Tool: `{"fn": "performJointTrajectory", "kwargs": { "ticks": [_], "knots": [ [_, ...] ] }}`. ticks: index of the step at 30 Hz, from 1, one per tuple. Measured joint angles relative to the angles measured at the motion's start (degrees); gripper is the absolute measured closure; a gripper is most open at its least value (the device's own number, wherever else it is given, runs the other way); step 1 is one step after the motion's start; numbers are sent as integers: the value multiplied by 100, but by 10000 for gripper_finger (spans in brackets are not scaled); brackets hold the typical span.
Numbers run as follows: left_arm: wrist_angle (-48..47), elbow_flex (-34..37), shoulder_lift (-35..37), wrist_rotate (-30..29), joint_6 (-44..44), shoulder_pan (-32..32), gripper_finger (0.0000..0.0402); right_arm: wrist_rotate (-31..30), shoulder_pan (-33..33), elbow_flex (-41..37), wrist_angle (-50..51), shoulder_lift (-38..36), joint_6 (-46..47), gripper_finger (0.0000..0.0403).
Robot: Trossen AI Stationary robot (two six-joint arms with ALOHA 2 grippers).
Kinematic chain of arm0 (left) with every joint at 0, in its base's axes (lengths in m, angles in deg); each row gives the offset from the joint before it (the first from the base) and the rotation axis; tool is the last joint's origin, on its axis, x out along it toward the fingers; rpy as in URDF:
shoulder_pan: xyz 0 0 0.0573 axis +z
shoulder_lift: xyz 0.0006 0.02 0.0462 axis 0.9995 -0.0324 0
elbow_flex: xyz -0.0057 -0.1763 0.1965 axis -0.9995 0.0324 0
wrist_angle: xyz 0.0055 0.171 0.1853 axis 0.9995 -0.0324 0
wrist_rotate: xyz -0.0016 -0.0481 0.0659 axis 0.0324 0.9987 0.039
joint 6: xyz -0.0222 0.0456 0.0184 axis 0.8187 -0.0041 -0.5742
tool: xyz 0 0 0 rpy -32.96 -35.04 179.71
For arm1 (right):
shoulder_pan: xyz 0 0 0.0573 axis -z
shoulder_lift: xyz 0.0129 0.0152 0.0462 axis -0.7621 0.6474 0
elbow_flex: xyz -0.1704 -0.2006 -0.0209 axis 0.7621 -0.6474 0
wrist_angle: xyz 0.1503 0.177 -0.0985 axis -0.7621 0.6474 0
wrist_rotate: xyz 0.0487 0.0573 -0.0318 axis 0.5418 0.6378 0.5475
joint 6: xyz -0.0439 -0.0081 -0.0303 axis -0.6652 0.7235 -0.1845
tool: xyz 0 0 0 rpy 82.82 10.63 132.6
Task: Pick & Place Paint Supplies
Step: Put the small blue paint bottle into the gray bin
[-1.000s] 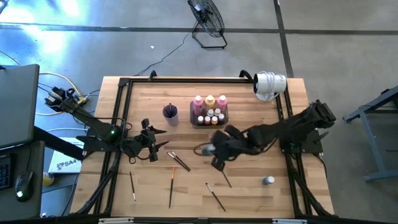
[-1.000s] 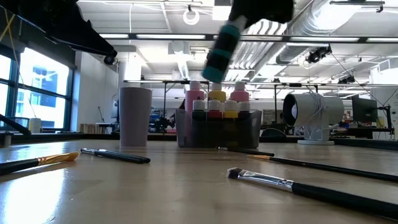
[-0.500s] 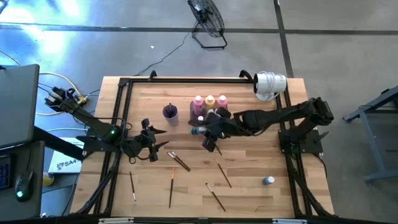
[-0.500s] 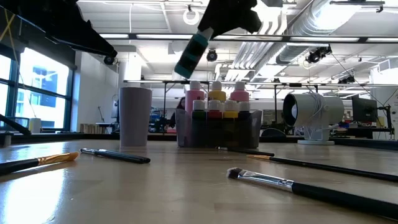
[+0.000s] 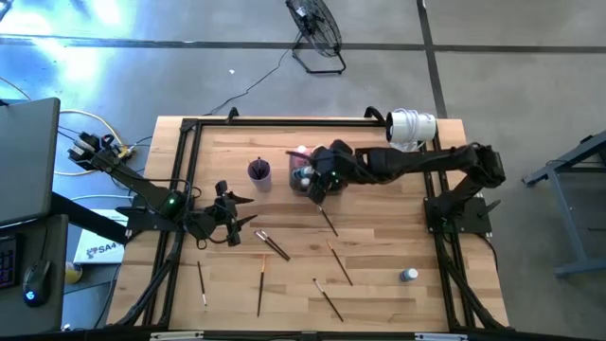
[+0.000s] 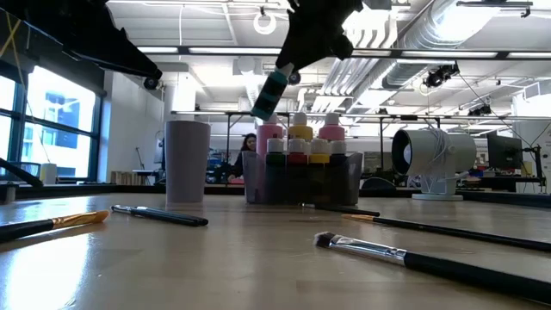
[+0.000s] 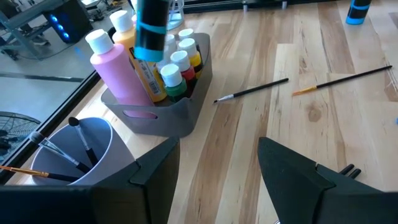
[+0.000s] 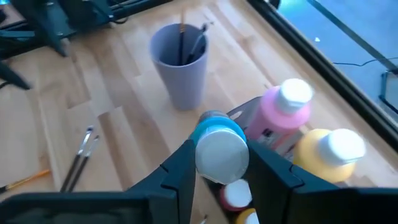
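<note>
Blue bottle held over the tray

The right pincer point(image 8: 217, 171) is clamped on a blue bottle point(image 6: 272, 93), tilted just above the tray point(image 7: 163, 117) beside the pink bottle point(image 7: 117, 76), probably to drop it into a free slot. The left pincer point(image 7: 217, 165) waits apart, well above the bench point(image 5: 379, 248).

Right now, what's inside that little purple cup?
The purple cup holds a few thin paintbrushes, dark-handled, one with an orange tip, leaning against its wall. Their lower ends and the cup's bottom are hidden.
</note>
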Motion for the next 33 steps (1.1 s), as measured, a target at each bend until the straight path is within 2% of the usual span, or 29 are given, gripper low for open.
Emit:
{"fn": "performJointTrajectory", "kwargs": {
  "ticks": [11,22,33],
  "knots": [
    [-24,0,0,-3,0,0,190,458,451,0,282,0,-114,291],
    [-23,0,-1,-3,0,0,190,407,617,2,394,22,-160,288],
    [-24,0,-2,-1,0,1,190,268,648,4,404,469,-331,286]
  ]
}}
